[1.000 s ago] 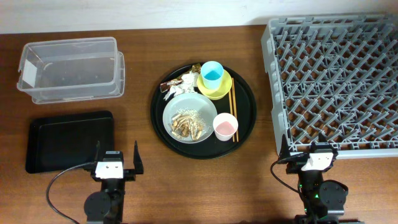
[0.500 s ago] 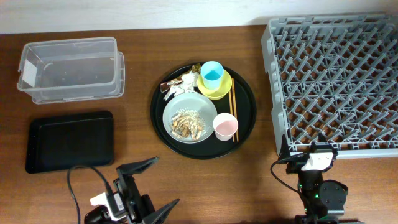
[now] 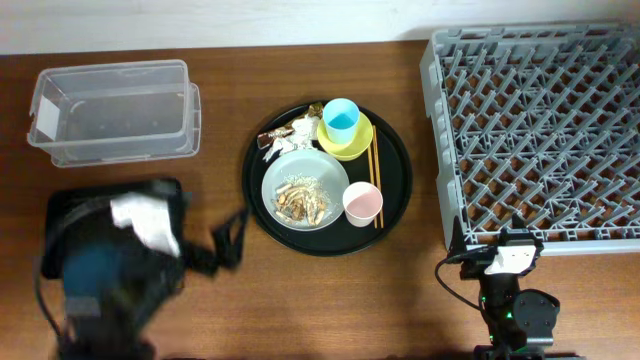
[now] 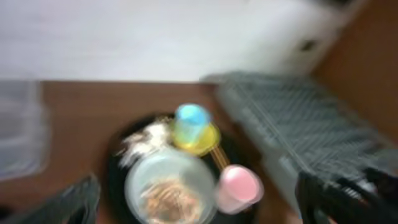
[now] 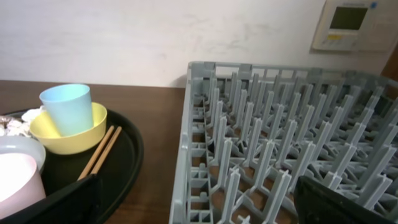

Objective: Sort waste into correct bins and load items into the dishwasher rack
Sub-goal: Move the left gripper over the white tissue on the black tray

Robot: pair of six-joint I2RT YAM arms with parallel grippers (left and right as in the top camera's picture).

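A round black tray holds the pale grey plate with food scraps, crumpled white paper, a gold-brown wrapper, a light-blue cup in a yellow bowl, and a pink cup. The grey rack lies at the right. My left gripper is motion-blurred, open and empty, left of the round tray. The left wrist view shows the plate, the pink cup and the blue cup. My right gripper is open and empty at the rack's front left corner.
The clear tub stands at the back left. The shallow black tray lies in front of it, mostly hidden by my blurred left arm. Chopsticks lie on the round tray beside the pink cup.
My left arm has swung up from the table's front edge and now blurs over the shallow black tray, gripper pointing at the round tray. The right arm has not moved.
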